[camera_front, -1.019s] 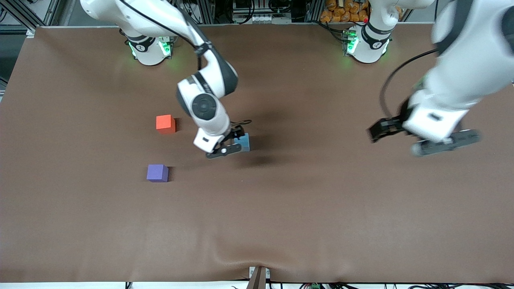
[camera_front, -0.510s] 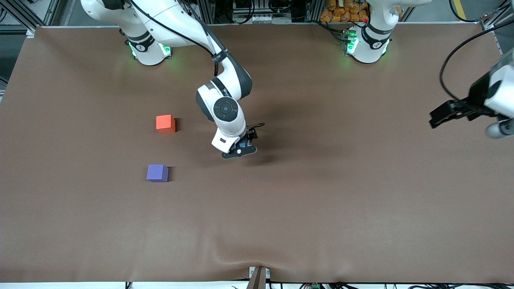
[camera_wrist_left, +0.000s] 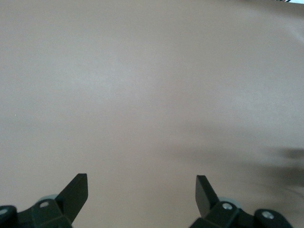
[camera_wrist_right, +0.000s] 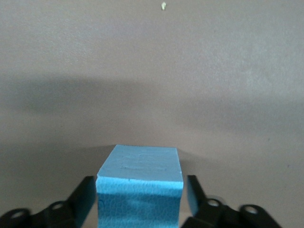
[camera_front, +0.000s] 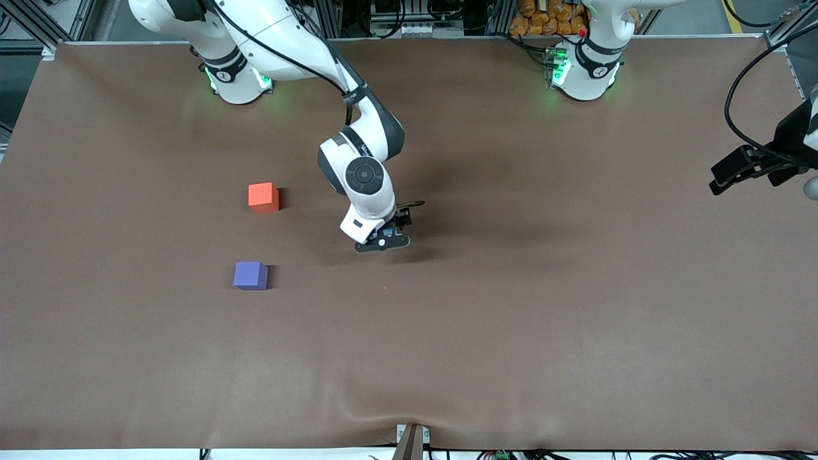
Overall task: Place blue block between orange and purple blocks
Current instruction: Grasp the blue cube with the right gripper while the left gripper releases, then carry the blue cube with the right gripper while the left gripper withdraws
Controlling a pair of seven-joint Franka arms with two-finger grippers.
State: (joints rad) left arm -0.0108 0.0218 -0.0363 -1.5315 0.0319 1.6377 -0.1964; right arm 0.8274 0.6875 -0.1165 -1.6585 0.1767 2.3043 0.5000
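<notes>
The blue block (camera_wrist_right: 140,190) sits on the brown table between the fingers of my right gripper (camera_wrist_right: 140,183). One finger lies against its side and a thin gap shows at the other, so the gripper is open around it. In the front view my right gripper (camera_front: 385,238) is low at mid-table and hides most of the block. The orange block (camera_front: 263,197) and the purple block (camera_front: 250,275) lie toward the right arm's end, the purple one nearer the front camera. My left gripper (camera_front: 728,176) is open and empty, raised over the table's edge at the left arm's end; its wrist view (camera_wrist_left: 141,179) shows only bare table.
The brown table cover (camera_front: 511,319) has a wrinkle at the front edge near a small bracket (camera_front: 411,441). Both arm bases (camera_front: 236,80) stand along the back edge. A gap wider than one block separates the orange and purple blocks.
My right gripper moved over the blue block and lowered around it. My left arm swung away toward the left arm's end of the table.
</notes>
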